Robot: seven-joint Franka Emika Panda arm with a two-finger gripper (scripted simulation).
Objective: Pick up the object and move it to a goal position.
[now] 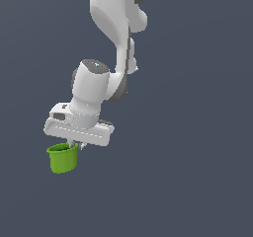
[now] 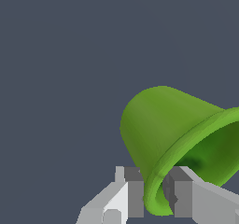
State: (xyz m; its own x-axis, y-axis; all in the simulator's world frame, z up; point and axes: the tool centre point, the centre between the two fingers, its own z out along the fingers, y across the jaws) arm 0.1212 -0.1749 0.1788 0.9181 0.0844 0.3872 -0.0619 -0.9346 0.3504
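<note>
Below white gripper (image 1: pixel 76 144): green cup (image 1: pixel 63 158) upright, axis vertical, rim pinched between fingers (image 2: pixel 135 195); open space all around.

Flat, even simulator light on a plain slate backdrop; no cast shadows or glare, edges sharp but slightly pixelated.

the cup (image 1: pixel 63 160) hangs under the pincer (image 1: pixel 76 144) at the end of the arm (image 1: pixel 111 28), toward the exterior view's left, its rim pinched between the two fingers (image 2: pixel 133 192), one inside the wall and one outside.
</note>
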